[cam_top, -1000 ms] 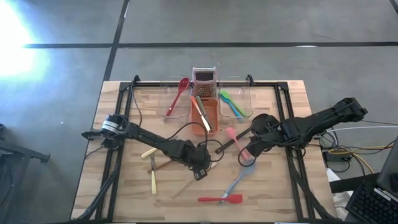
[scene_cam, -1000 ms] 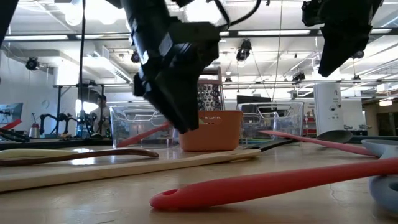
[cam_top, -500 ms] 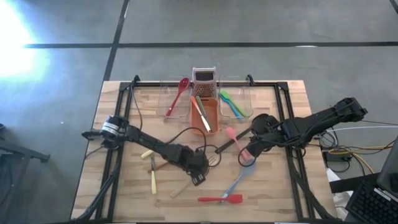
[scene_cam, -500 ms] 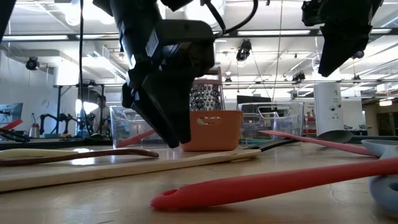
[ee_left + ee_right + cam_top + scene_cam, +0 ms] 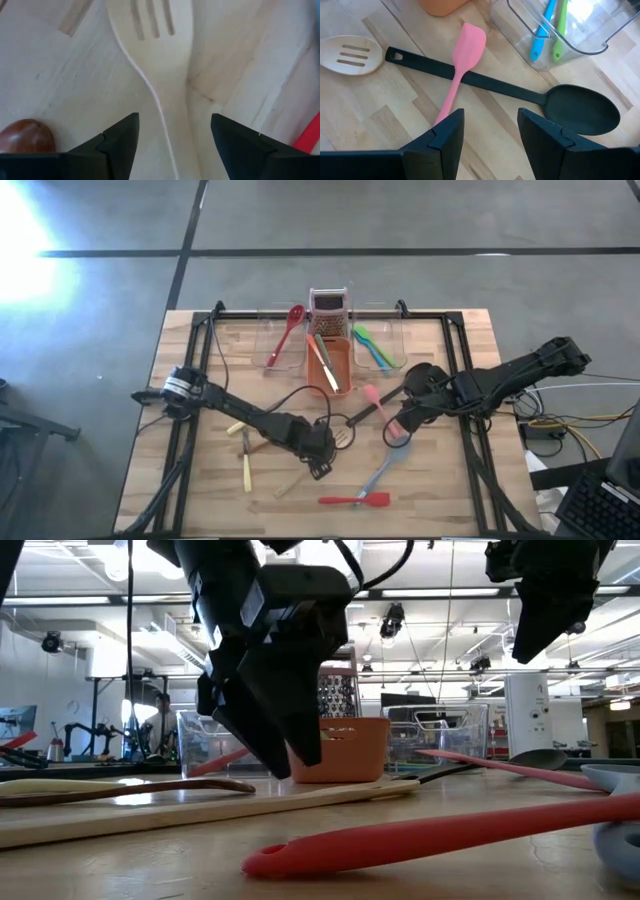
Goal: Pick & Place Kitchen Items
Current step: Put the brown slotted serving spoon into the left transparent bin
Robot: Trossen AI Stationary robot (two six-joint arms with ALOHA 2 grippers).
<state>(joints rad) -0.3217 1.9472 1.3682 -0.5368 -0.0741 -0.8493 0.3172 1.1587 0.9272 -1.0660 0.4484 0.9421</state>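
Hovering low over the table (image 5: 200,490), the left gripper (image 5: 320,463) sits at centre front w/ its fingers spread apart, nothing between them. In the left wrist view the wooden slotted fork (image 5: 165,75) lies flat on the boards, its neck running between the two dark fingertips (image 5: 120,135), not touched by either. From above, that fork's head (image 5: 343,438) shows just beside the gripper, handle angling toward the front-left edge. A brown wooden spoon's bowl (image 5: 25,137) lies near the fork.

Right gripper (image 5: 397,427) hangs above the table right of centre, fingers parted, holding nothing. Below it in the right wrist view: pink spatula (image 5: 461,65) lying across a black ladle (image 5: 520,97), the two touching where they cross.

Elsewhere: red spatula (image 5: 356,500) at the front edge, blue utensil (image 5: 384,470) just behind it, yellow-handled knives (image 5: 244,455) at left front. At the back, the orange tub (image 5: 330,365) holds utensils; clear tubs either side hold a red spoon (image 5: 288,332) and green + blue utensils (image 5: 372,348).
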